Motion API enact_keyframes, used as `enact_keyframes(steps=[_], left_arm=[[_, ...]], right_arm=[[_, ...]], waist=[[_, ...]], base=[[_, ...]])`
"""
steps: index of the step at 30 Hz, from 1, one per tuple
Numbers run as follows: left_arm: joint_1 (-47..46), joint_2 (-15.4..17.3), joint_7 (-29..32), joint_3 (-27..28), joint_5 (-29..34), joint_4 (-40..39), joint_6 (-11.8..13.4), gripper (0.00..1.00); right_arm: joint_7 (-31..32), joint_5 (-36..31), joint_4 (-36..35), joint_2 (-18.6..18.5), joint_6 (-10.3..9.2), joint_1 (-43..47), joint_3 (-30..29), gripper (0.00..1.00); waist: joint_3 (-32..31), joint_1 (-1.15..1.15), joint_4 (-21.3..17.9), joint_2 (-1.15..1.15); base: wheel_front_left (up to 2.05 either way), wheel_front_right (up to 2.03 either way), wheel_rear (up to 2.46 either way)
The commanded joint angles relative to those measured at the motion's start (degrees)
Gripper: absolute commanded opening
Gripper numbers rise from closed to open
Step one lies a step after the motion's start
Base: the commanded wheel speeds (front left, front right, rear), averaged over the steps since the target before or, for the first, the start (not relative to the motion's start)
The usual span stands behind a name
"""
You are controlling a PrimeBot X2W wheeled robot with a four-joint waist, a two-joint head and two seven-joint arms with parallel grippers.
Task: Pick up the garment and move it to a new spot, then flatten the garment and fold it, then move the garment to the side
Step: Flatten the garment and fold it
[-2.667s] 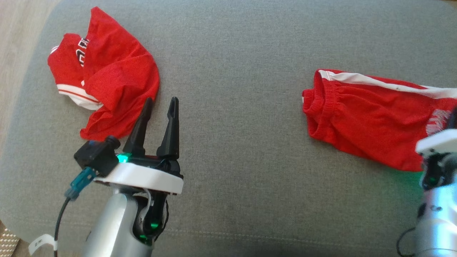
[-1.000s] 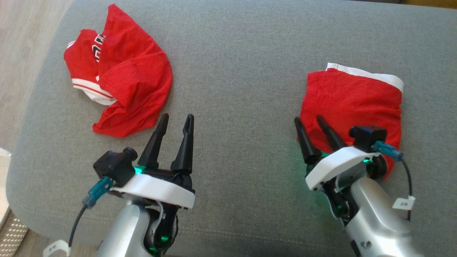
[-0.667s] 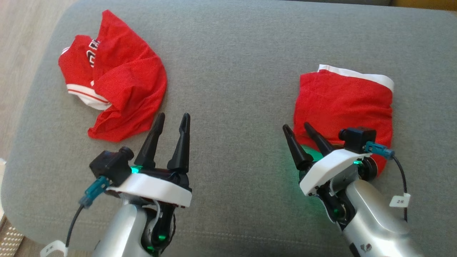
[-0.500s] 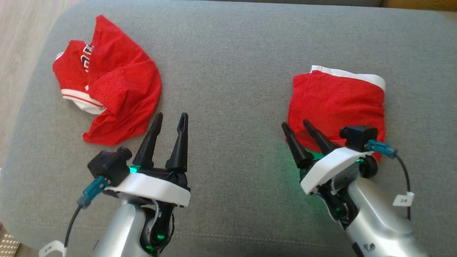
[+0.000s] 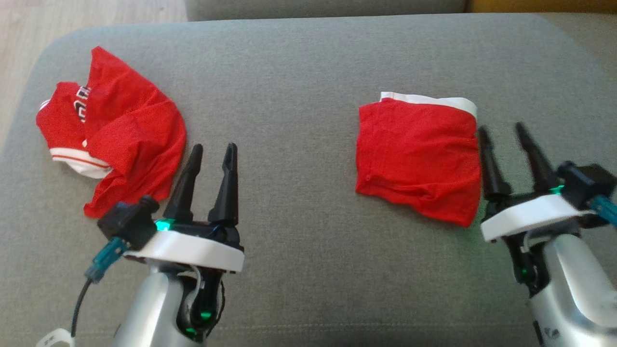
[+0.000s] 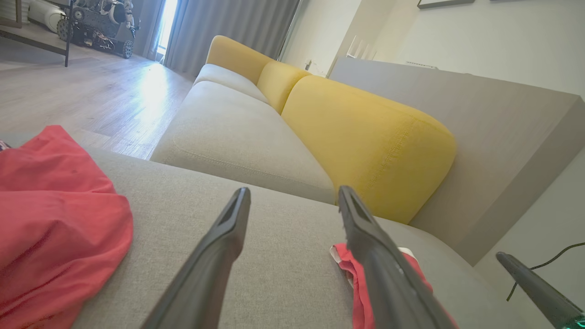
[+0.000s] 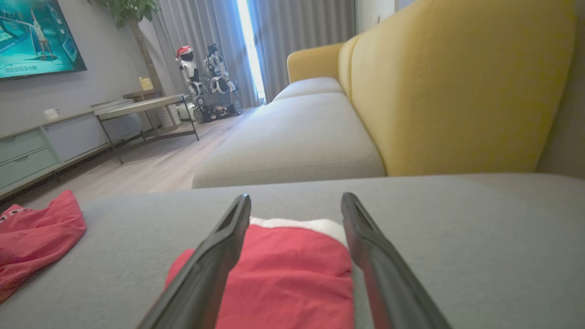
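Note:
The garment (image 5: 417, 159) is a red piece with a white band, lying folded into a rough square on the grey cushion (image 5: 299, 96). My right gripper (image 5: 501, 127) stands open just right of it, its left finger close to the garment's right edge, nothing between the fingers. In the right wrist view the garment (image 7: 288, 274) lies below and ahead of the open gripper (image 7: 295, 196). My left gripper (image 5: 214, 146) is open and empty, well left of the garment. The left wrist view shows that gripper (image 6: 293, 191) with a bit of the garment (image 6: 342, 258) beside its right finger.
A crumpled red jersey (image 5: 120, 140) with white trim lies at the cushion's left, just left of my left gripper, and appears as the jersey (image 6: 50, 219) and the jersey (image 7: 32, 233) in the wrist views. A yellow sofa back (image 7: 448, 82) rises beyond. Wooden floor (image 5: 72, 14) lies past the left edge.
The garment went from spread long to folded in half. My right gripper moved from its near left corner to its right side. The head camera shifted; the left arm barely moved.

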Motion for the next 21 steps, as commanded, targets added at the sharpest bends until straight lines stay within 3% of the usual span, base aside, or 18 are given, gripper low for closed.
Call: enact_keyframes(steps=[1, 12, 21], left_arm=[[-1.1, 0.41, -0.33, 2.52, 0.54, -1.95, -0.24, 1.0], [-0.09, 0.41, -0.33, 2.21, 0.24, -1.01, -0.2, 1.0], [0.94, 0.41, -0.33, 1.57, -0.07, -0.63, 0.22, 1.0]], right_arm=[[-1.18, -2.55, -3.29, 1.5, 0.12, 1.61, -1.16, 1.0], [-4.11, -13.67, -10.87, 6.05, 0.12, 8.21, -9.77, 1.0], [-4.69, -15.66, -10.75, 7.56, 0.12, 9.9, -10.87, 1.0]], waist=[[-0.24, 0.0, -0.78, 0.0], [-0.46, 0.0, -2.69, 0.0], [-1.05, 0.0, -2.87, 0.0]], base=[[0.0, 0.0, 0.0], [0.0, 0.0, 0.0], [0.0, 0.0, 0.0]])
